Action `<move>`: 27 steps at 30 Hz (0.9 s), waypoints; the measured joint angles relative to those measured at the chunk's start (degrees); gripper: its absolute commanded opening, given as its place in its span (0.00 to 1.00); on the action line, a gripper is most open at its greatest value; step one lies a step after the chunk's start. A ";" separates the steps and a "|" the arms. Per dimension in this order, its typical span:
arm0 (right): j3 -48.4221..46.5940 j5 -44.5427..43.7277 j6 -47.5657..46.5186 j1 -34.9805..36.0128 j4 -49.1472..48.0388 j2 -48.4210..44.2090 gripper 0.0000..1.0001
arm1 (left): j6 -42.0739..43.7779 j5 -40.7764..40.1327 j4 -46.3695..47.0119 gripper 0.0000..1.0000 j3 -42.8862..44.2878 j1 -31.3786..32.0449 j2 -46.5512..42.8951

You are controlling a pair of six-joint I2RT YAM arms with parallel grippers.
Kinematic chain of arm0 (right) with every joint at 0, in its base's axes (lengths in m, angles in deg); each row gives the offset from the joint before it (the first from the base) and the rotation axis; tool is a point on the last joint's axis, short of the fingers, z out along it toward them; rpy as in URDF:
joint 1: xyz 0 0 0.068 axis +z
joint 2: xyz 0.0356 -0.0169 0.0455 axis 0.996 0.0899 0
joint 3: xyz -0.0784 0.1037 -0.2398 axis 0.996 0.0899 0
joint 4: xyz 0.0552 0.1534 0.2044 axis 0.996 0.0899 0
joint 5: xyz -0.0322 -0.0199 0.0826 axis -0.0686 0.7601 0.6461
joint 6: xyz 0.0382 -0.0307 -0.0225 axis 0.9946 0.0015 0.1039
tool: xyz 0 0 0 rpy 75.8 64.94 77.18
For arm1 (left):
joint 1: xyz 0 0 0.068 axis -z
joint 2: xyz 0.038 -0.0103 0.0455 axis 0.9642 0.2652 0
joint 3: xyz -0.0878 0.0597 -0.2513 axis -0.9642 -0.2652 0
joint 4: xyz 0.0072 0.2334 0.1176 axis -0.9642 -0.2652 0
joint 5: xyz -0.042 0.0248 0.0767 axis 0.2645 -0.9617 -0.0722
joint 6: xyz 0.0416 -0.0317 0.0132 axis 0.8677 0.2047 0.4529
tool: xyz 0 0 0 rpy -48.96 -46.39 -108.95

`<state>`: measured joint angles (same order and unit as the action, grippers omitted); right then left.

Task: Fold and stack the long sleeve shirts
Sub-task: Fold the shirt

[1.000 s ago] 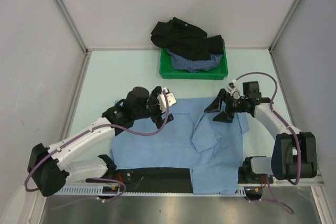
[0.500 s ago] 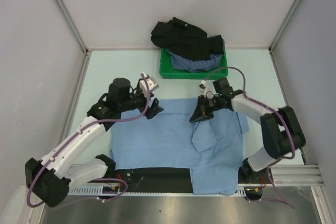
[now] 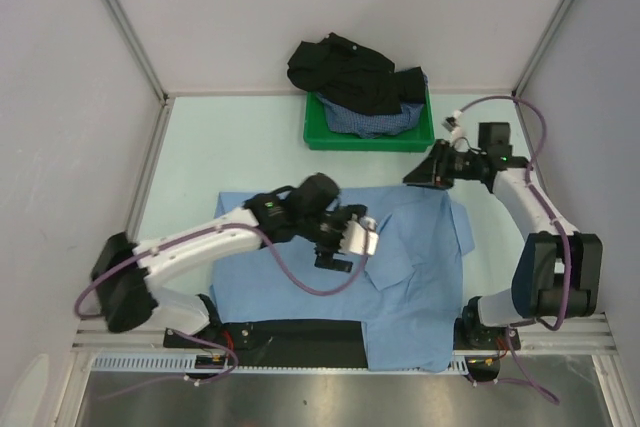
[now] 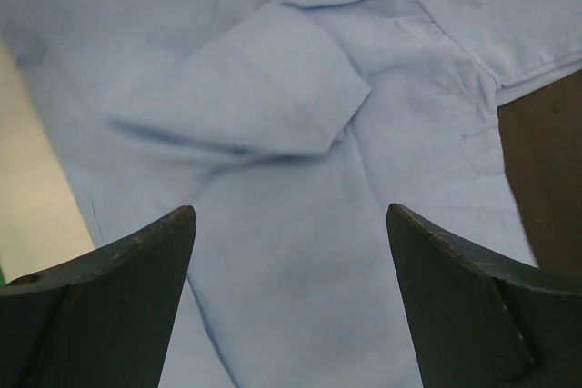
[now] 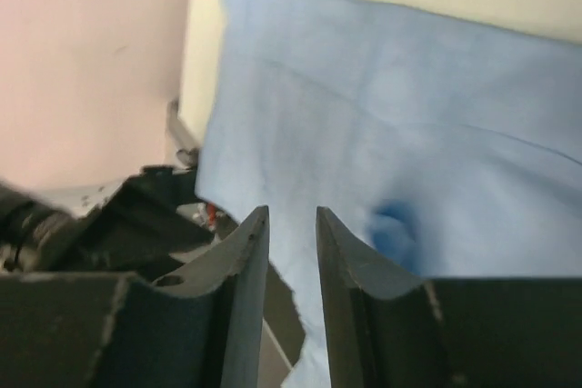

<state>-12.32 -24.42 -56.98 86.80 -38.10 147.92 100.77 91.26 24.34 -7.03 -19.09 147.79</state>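
Note:
A light blue long sleeve shirt [image 3: 410, 297] lies spread flat on the table, one sleeve folded across its body with the cuff [image 4: 273, 88] on top. My left gripper [image 3: 338, 242] hovers over the shirt's middle, jaws wide open [image 4: 289, 211] and empty. Raised above the table by the shirt's far right corner, my right gripper [image 3: 420, 175] has its jaws a narrow gap apart [image 5: 292, 212] with nothing between them; the shirt [image 5: 409, 115] shows below. A black shirt [image 3: 345, 72] and a dark-blue checked shirt [image 3: 365, 119] are heaped in the green tray [image 3: 370, 139].
The tray stands at the back of the table against the rear wall. A black mat [image 3: 300, 337] lies under the shirt's near edge along the table front. Side walls close in on the left and right.
My left arm swung from the shirt's upper middle to over its middle. My right gripper pulled back from the shirt's upper middle to its far right corner and narrowed its jaws.

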 measured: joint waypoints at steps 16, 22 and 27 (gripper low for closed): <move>8.44 -9.25 -14.01 -9.11 17.53 17.79 0.19 | 27.67 -0.98 -23.91 0.97 50.18 8.83 45.88; 8.26 -11.15 -14.16 -9.16 17.88 18.45 0.19 | 30.14 -2.21 -26.16 0.75 50.18 9.40 51.23; 8.13 -12.46 -14.12 -9.16 17.84 19.43 0.17 | 31.12 -2.60 -28.59 0.45 50.18 8.11 52.63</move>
<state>-4.19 -36.88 -71.10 77.64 -20.27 167.35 131.89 88.66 -4.25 43.15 -10.98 200.42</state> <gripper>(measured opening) 0.180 0.607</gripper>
